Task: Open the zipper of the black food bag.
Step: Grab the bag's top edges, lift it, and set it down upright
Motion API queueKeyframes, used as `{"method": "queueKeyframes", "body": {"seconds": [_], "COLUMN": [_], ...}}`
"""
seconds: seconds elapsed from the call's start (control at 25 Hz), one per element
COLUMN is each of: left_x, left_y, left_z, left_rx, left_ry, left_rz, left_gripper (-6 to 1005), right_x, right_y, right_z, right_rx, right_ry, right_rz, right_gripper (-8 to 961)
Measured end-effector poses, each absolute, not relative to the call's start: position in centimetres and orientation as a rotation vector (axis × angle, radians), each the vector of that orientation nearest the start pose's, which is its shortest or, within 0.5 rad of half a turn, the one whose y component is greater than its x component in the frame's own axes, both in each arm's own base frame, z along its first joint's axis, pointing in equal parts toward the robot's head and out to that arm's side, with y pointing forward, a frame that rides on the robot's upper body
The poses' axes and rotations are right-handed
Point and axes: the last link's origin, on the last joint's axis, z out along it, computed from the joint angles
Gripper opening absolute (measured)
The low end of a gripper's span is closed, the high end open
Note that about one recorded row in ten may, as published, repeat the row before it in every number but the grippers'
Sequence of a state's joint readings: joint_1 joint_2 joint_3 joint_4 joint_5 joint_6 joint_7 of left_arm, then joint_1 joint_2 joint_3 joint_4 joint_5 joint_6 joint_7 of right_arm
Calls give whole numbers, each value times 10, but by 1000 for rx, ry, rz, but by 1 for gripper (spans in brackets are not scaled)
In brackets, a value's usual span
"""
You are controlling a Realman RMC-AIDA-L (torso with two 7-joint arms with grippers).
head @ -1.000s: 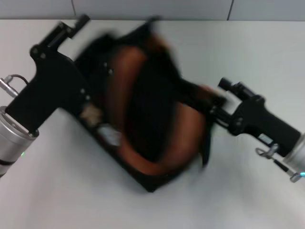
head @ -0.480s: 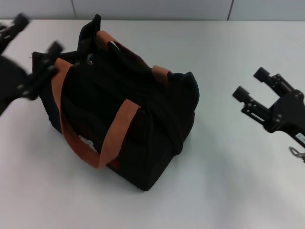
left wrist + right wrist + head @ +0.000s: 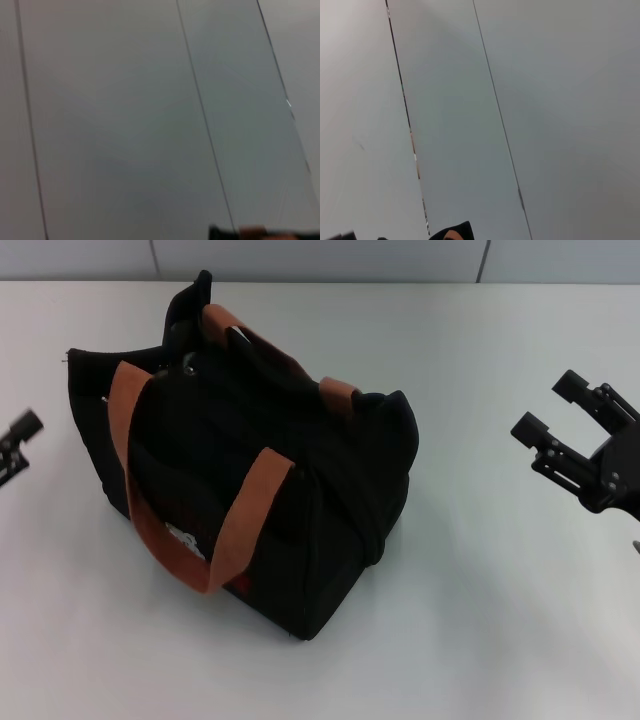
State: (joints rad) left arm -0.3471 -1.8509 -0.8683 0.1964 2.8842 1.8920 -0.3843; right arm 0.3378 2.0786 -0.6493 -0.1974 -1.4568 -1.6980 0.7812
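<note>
The black food bag [image 3: 255, 475] is standing upright on a white table [image 3: 480, 640], left of the middle of the head view, turned so one corner is pointing toward the robot. Two orange-brown straps [image 3: 235, 530] are looping over it, the nearer one hanging down the front face over a small pale patch [image 3: 185, 537]. The zipper [image 3: 345, 495] is running as a dark line along the top toward the right end; whether it is open or closed is hard to make out, and its pull tab cannot be picked out.

The right gripper [image 3: 560, 410] is hovering over the table well to the right of the bag, its two fingers spread apart and holding nothing. The left gripper [image 3: 15, 445] is showing only as a blurred dark piece at the left edge, mostly cut off, so its fingers cannot be judged.

Behind the table a grey panelled wall [image 3: 320, 258] is rising, with thin seams. Both wrist views are showing almost nothing but those grey panels, with a sliver of the bag [image 3: 452, 232] at the frame's margin in the right wrist view.
</note>
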Motion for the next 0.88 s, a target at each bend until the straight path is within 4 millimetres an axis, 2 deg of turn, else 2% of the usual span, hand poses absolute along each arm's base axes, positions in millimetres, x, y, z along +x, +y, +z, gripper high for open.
{"method": "queueKeyframes", "body": {"seconds": [0.2, 0.28, 0.36, 0.48, 0.56, 0.68, 0.88], "left_x": [-369, -369, -366, -362, -355, -348, -338], "left_y": [246, 246, 264, 272, 287, 296, 298], "left_z": [87, 87, 79, 76, 67, 62, 60], "left_rx": [-2201, -2201, -2286, -2320, -2354, -2380, -2417], "left_ry": [-79, -79, -69, -64, -55, -41, -6], "left_rz": [-655, -655, -591, -584, -561, -562, -615], "left_gripper": [726, 726, 727, 728, 727, 727, 724], "right_x": [295, 295, 294, 293, 293, 293, 293], "right_y": [258, 258, 258, 258, 257, 256, 256], "right_z": [-12, -12, -13, -14, -14, -16, -16], "right_rx": [-2162, -2166, -2177, -2181, -2193, -2205, -2212], "right_ry": [499, 499, 501, 502, 501, 501, 499], "right_rz": [1232, 1233, 1235, 1236, 1232, 1228, 1226], "right_gripper": [838, 838, 838, 838, 838, 838, 838]}}
